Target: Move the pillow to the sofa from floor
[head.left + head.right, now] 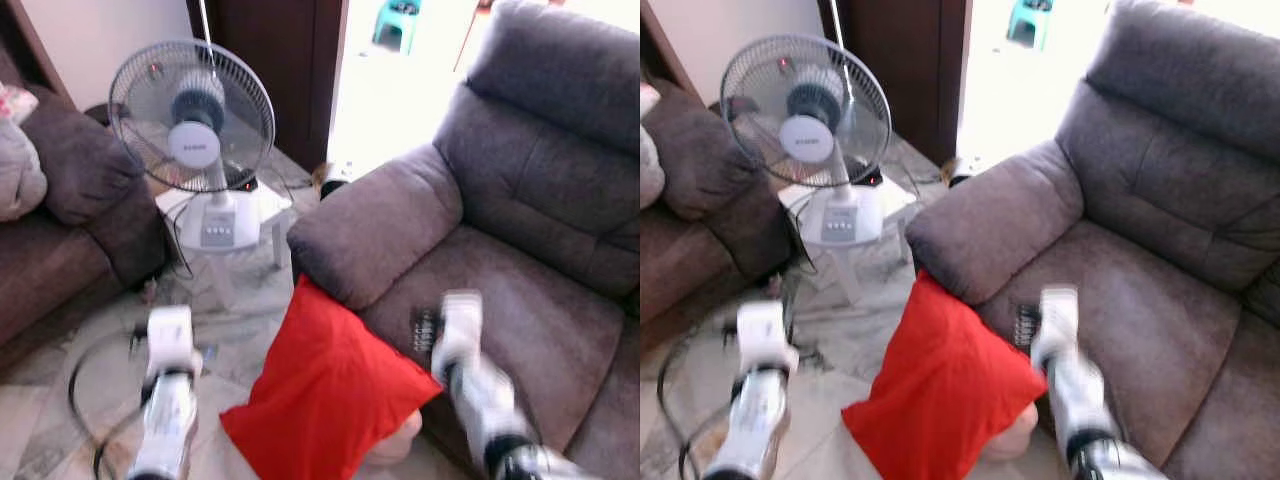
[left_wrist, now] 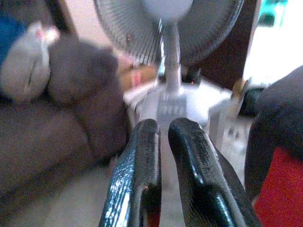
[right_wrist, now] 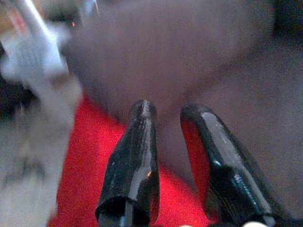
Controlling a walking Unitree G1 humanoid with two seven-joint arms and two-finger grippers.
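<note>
The approach is judged under way: the soft red fabric pillow (image 1: 325,395) is propped on the floor against the grey upholstered sofa (image 1: 520,250), and the right gripper (image 3: 170,113), slightly spread and empty, must be lowered and closed on it while the left gripper (image 2: 163,130), nearly pressed together, holds nothing.

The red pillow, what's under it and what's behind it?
The red pillow leans tilted against the grey sofa's armrest, lower corner near the tiled floor. Something pale peeks out beneath; what it is cannot be told. The sofa front behind is covered.
</note>
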